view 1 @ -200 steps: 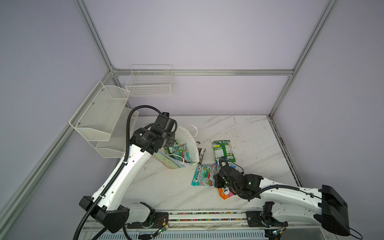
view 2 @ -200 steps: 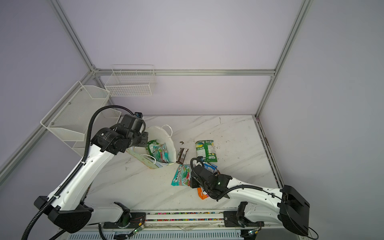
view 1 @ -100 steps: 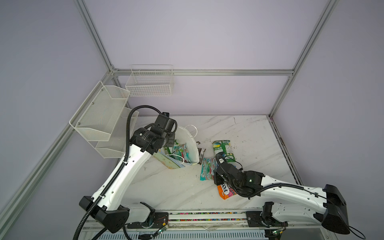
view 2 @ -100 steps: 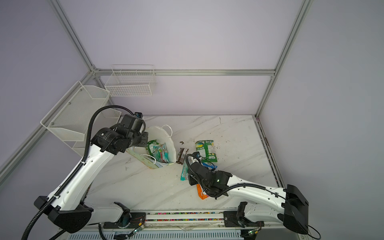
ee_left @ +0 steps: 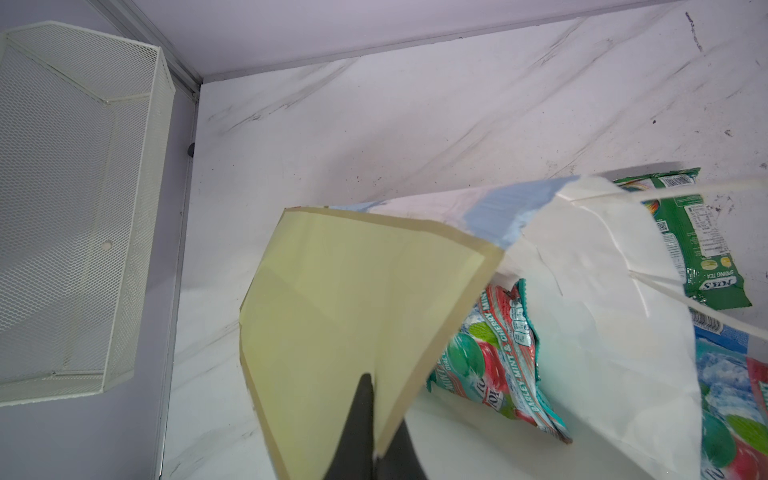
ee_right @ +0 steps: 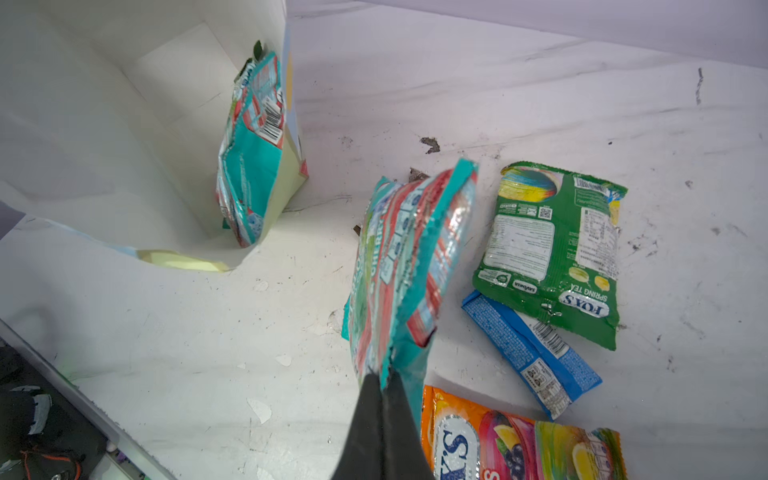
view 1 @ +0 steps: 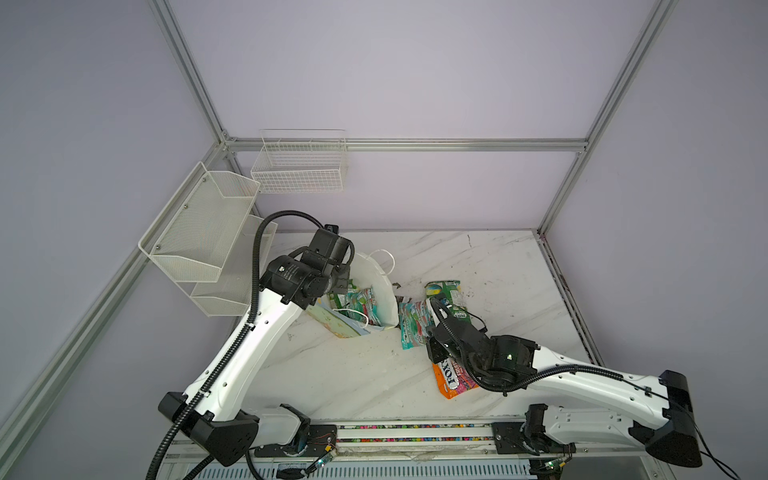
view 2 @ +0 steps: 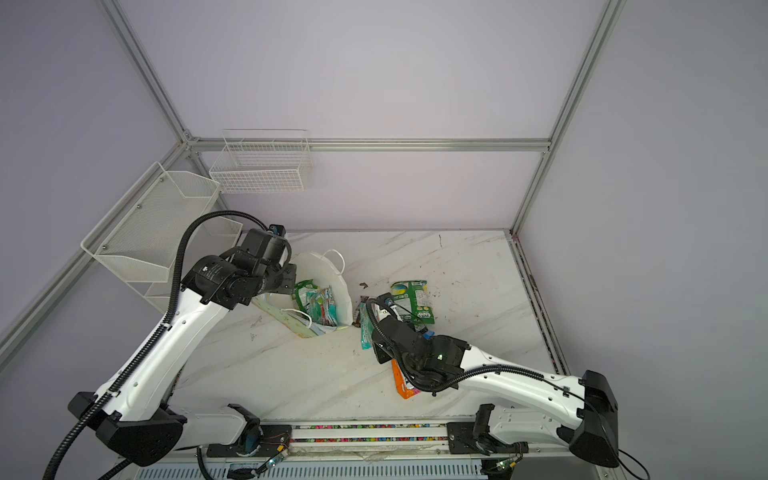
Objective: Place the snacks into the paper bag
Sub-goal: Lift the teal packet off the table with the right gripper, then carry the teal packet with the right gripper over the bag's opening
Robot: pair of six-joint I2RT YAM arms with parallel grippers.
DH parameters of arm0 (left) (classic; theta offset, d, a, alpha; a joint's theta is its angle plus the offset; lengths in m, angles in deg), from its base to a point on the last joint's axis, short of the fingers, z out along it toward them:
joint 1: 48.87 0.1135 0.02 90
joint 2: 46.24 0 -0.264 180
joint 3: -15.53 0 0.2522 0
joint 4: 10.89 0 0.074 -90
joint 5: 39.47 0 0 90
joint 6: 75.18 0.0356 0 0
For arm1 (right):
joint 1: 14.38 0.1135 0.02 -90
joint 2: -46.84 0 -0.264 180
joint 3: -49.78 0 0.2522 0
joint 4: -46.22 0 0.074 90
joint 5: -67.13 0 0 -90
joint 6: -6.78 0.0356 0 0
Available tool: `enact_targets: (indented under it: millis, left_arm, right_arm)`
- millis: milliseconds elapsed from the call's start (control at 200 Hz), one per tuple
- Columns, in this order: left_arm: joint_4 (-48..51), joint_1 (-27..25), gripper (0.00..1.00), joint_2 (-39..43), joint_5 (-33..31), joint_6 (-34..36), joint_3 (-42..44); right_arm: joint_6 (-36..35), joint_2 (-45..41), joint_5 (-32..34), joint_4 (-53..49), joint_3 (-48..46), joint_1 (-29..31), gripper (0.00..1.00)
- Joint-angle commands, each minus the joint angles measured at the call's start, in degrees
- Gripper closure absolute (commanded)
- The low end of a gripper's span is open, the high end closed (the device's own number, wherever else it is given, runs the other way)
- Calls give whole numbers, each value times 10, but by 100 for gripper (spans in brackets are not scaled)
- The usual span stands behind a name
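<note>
The paper bag (view 1: 384, 291) lies tipped with its mouth toward the right arm. My left gripper (ee_left: 376, 415) is shut on its pale yellow-green edge panel (ee_left: 353, 299) and holds it up. Inside the bag lie a teal packet (ee_right: 253, 145) and a green one (view 2: 303, 291). My right gripper (ee_right: 386, 382) is shut on the corner of a second teal packet (ee_right: 409, 266), which hangs on edge just above the table, a short way from the bag's mouth (ee_right: 83, 124). On the table lie a green bag (ee_right: 552, 245), a blue packet (ee_right: 528, 349) and an orange bag (ee_right: 519, 444).
A small dark wrapper (view 2: 362, 305) lies between the bag and the held packet. White wire baskets (view 1: 199, 232) (view 1: 299, 170) hang on the left and back walls. A metal rail (view 1: 565, 299) runs along the table's right edge.
My right gripper has lifted the teal packet off the table, turned it on edge and raised it almost straight up. The left arm and the bag have stayed put.
</note>
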Motion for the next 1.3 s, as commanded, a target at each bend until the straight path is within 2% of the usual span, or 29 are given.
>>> enact_targets:
  millis: [0,770,1295]
  left_arm:
    - [1,-4,100,7,2,1,7]
    - [1,-3,100,5,3,2,-1]
    - [4,-3,100,4,2,2,-2]
  right_arm:
    - [-27,6,51,-15,36,10,100]
    - [-73,-13,132,-41,115,34,100]
    - [-113,-33,157,-34,164,35,100]
